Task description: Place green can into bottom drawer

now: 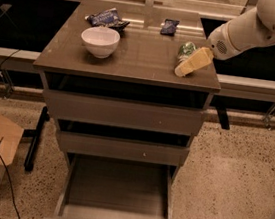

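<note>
The green can [187,48] stands on the desk [134,60] near its 3 o'clock edge, well apart from the white bowl [100,41] at 9 o'clock. The gripper [190,63] reaches in from 2 o'clock on a white arm [248,30]. Its tan tip slants down across the can's front and hides the lower half. Whether the gripper has hold of the can, or how wide it stands, cannot be told. Two blue packets lie toward 12 o'clock, the larger packet [107,18] behind the bowl and the smaller packet [169,26] behind the can. The bottom drawer [117,187] is pulled out at 6 o'clock, the two above only slightly.
</note>
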`<state>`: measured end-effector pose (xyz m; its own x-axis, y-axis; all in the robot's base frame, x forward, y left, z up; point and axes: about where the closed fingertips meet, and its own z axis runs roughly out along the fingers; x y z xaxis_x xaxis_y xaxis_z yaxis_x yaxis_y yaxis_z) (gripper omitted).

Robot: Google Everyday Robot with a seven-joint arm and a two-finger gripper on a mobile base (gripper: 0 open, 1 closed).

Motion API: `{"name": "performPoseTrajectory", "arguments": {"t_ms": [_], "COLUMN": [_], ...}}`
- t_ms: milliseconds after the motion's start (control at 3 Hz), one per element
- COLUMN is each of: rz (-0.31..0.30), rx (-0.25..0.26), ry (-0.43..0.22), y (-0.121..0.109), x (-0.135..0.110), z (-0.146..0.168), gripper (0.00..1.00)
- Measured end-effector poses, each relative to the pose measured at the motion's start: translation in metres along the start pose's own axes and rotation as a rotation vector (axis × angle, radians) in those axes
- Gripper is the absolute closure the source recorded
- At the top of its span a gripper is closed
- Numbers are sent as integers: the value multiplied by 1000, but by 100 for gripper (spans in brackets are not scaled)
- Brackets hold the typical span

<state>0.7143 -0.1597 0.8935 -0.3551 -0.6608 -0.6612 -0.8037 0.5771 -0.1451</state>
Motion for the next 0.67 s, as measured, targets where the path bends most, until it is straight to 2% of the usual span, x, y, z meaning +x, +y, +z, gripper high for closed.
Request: {"name": "performPoseTrajectory", "arguments": {"t_ms": [667], "rz": [27], "rx": [-16], "ry": [-72], "y": [-19], "x": [-17], "z": [24], "gripper": [0]}}
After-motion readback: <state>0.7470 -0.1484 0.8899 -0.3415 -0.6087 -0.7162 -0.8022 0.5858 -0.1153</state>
